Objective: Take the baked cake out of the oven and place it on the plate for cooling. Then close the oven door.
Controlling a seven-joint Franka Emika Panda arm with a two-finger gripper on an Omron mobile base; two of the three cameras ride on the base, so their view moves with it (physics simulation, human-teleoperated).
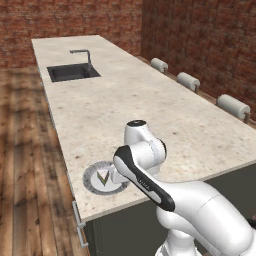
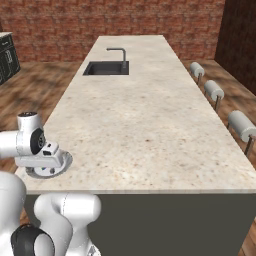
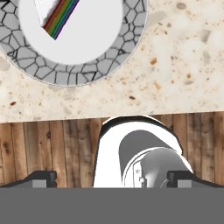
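Cake (image 3: 54, 15) on plate (image 3: 72, 72), near corner of surface (image 1: 150, 100). Looks light, soft, crumbly; best taken gently by side edges. Gripper (image 3: 111, 179) wide open, empty, above surface edge.

The plate (image 3: 74, 74) runs off the hand view's top edge, and so does the rainbow-layered wedge (image 3: 59, 17) on it. In both base views the arm (image 1: 145, 175) hides part of the plate.

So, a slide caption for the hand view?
Open jaws above counter edge; plate with mosaic rim carries a rainbow-layered cake slice.
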